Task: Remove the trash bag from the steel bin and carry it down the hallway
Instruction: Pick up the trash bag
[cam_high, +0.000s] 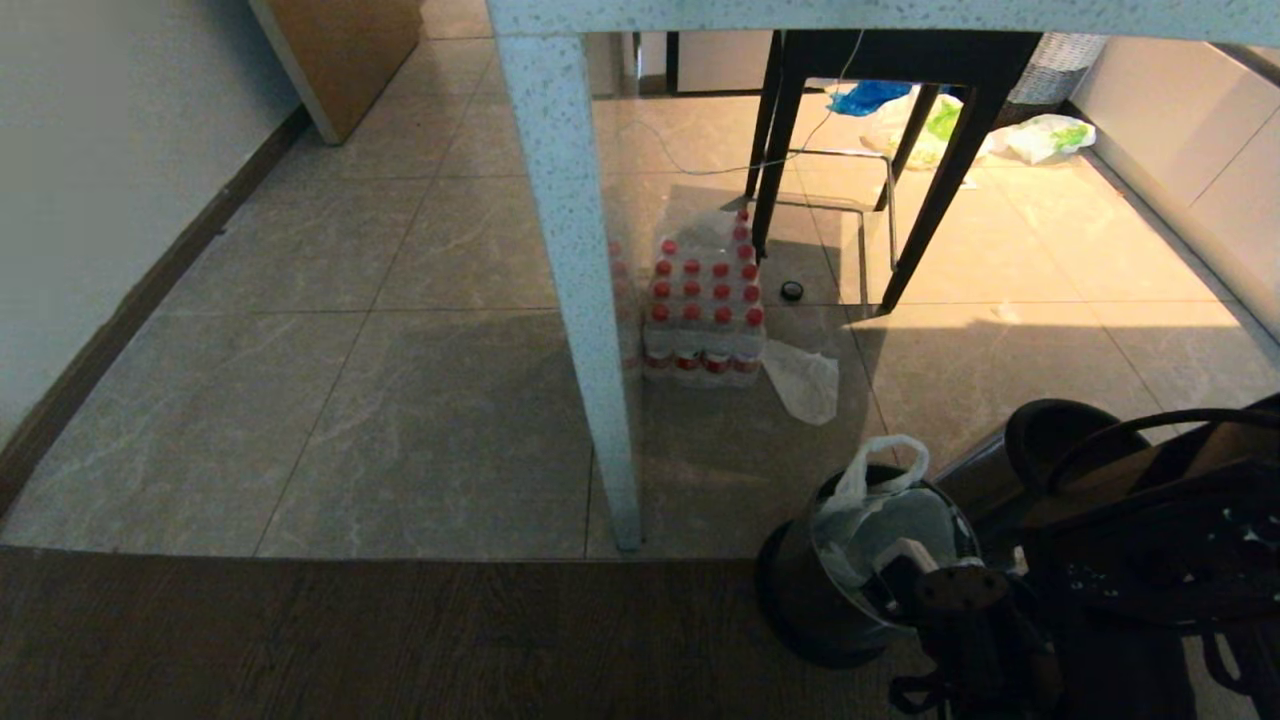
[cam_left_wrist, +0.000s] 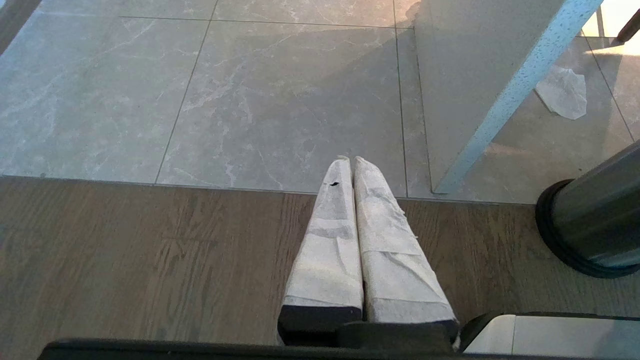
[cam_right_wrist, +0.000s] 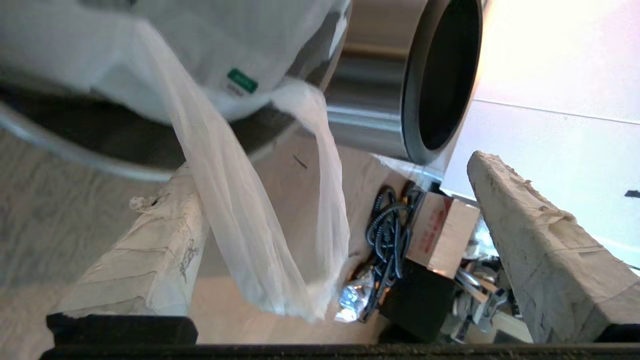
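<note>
The trash bag (cam_high: 872, 505) is thin, white, translucent film with green print, lining the steel bin (cam_high: 800, 590) on the wooden floor beside the worktop leg (cam_high: 580, 300). It will likely handle as light, limp and slippery, so a loop handle (cam_right_wrist: 260, 220) is the best hold. The right tool (cam_right_wrist: 330, 235) stands wide around that loop; the left tool (cam_left_wrist: 350, 240) is closed, parked above the floor.
</note>
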